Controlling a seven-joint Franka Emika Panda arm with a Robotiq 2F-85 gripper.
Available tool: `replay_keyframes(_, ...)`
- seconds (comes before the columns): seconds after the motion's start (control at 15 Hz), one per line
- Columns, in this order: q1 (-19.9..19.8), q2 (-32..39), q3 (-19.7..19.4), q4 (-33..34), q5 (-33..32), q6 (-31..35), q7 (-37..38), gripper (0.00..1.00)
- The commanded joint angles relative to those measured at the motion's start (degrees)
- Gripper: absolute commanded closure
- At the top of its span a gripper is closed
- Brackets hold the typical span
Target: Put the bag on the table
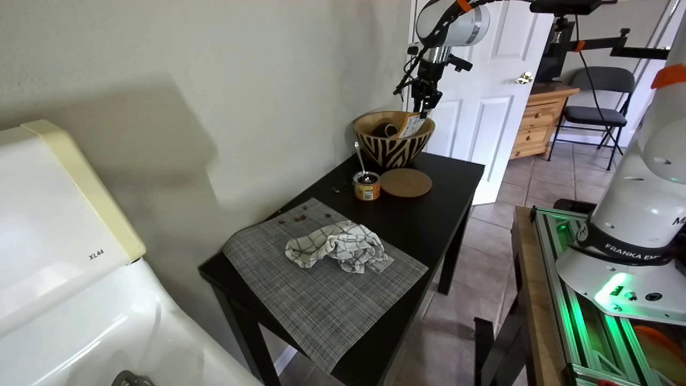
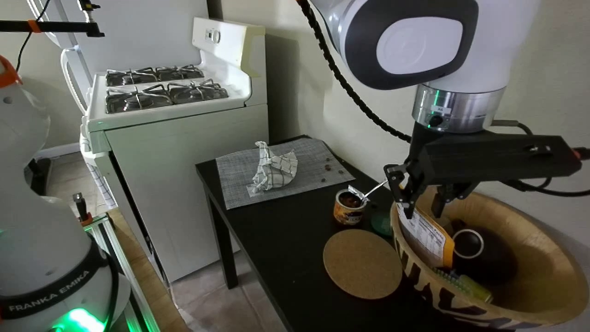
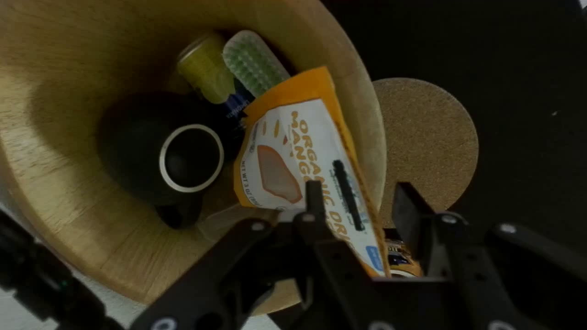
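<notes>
My gripper (image 1: 422,111) hangs over the striped bowl (image 1: 394,153) in an exterior view, and there's the bag (image 1: 412,125), tilted inside it, its top poking above the rim! Bowl and all stand on the black table (image 1: 423,220). Across to an exterior view where the tin (image 2: 346,216) with a spoon (image 2: 376,189) sits near the cork disc (image 2: 362,265): my fingers (image 2: 408,210) are parted, right down at the bag's upper end. A crumpled cloth (image 2: 276,168) lies on the grey mat (image 2: 235,193). In the wrist view, a clear gap: closing, the orange-and-white bag showing between my fingers. Contact? I can't tell. Sharing the bowl with it are a dark vessel (image 3: 133,151), a yellow container (image 3: 206,73) and a green-bristled brush (image 3: 254,64).
</notes>
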Motion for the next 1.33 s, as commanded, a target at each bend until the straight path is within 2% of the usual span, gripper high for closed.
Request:
replay_keyframes(0.0,-1.11,1.10,0.78,-0.33,1.02,1.40,-2.02,0.85)
replay_keyframes(0.13,-1.06,1.06,1.02,-0.68,0.81,1.26,-2.39,0.99)
replay_keyframes(0.2,-1.01,0.87,1.14,-0.80,0.64,1.00,-2.55,1.00)
replay_keyframes(0.47,-0.59,-2.87,1.63,-0.65,0.11,-2.69,-2.06,0.99)
replay_keyframes(0.73,1.22,-12.78,2.62,-2.07,2.27,-4.76,-2.76,0.99)
replay_keyframes(1.0,7.00,-22.68,4.05,-2.38,7.40,-4.55,-3.49,0.99)
replay_keyframes(1.2,12.60,-26.20,7.03,0.26,7.49,-13.56,2.23,0.99)
replay_keyframes(1.27,11.38,-23.95,4.41,0.53,6.08,-9.30,0.23,0.97)
